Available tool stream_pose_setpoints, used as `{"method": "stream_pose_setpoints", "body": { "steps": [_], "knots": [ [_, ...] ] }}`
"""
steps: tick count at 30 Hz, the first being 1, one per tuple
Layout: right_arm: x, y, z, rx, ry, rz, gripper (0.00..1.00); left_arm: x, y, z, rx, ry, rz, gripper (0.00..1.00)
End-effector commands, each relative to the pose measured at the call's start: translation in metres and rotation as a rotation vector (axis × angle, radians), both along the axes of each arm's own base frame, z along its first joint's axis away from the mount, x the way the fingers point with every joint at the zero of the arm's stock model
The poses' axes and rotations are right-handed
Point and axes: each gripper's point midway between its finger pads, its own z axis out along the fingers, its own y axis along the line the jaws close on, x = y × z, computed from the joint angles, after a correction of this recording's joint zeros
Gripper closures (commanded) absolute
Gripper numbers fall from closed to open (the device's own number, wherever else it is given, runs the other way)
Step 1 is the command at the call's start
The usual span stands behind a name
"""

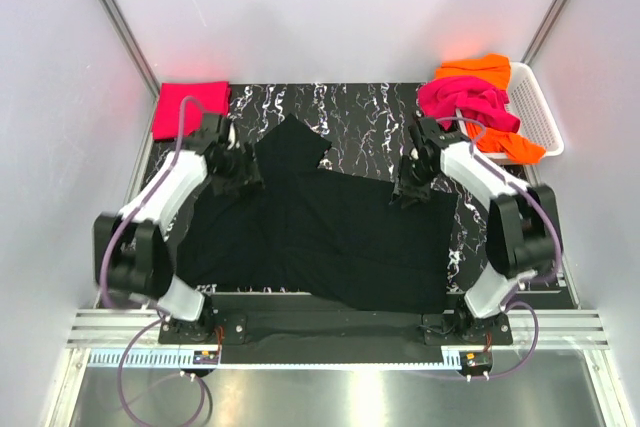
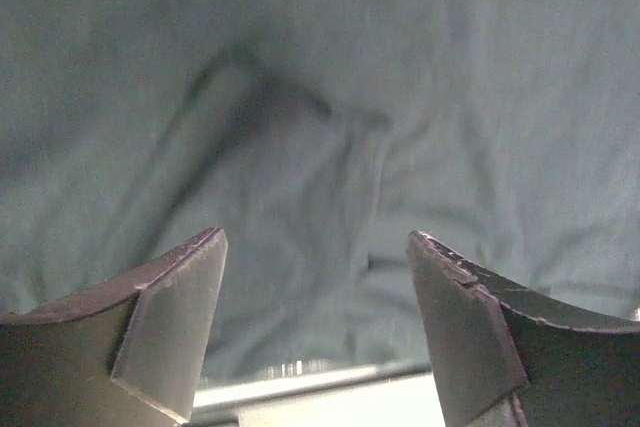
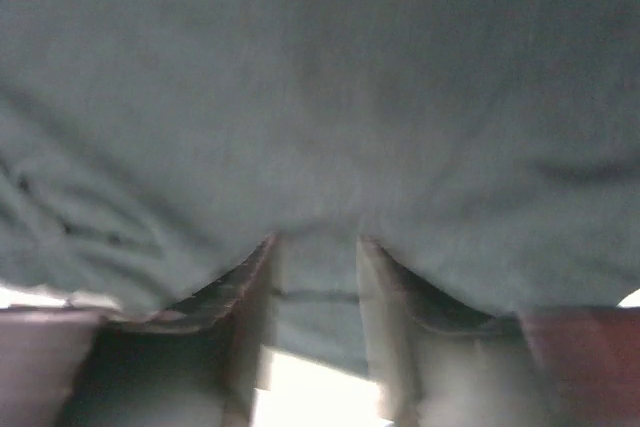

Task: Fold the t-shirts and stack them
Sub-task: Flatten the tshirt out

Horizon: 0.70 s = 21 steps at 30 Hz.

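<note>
Across the black t-shirt [image 1: 330, 232] on the bench [image 1: 360, 117], with left claw [image 2: 315, 237] wide open, empty, and right claw [image 3: 317, 242] half-shut, grip untellable, pinch both edges level and fold evenly.

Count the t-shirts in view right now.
4: the black t-shirt spread across the table centre; the red-pink t-shirt folded at the far-left corner; the magenta t-shirt and orange t-shirt piled in the white basket. Others may lie hidden beneath.
</note>
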Motion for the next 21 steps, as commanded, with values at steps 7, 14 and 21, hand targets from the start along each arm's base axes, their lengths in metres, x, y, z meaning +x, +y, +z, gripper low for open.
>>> {"method": "stream_pose_setpoints", "body": {
  "steps": [7,14,21],
  "knots": [
    [0.084,-0.017,-0.045,-0.195,-0.101,0.009,0.71,0.107,-0.005,-0.054,0.013,-0.025,0.084,0.31],
    [0.122,-0.016,-0.067,-0.226,-0.138,-0.054,0.72,0.149,-0.008,-0.087,-0.038,0.016,0.142,0.31],
    [0.173,-0.021,-0.095,-0.22,-0.147,-0.146,0.71,0.197,-0.013,-0.104,-0.107,0.011,0.186,0.3]
  ]
}}
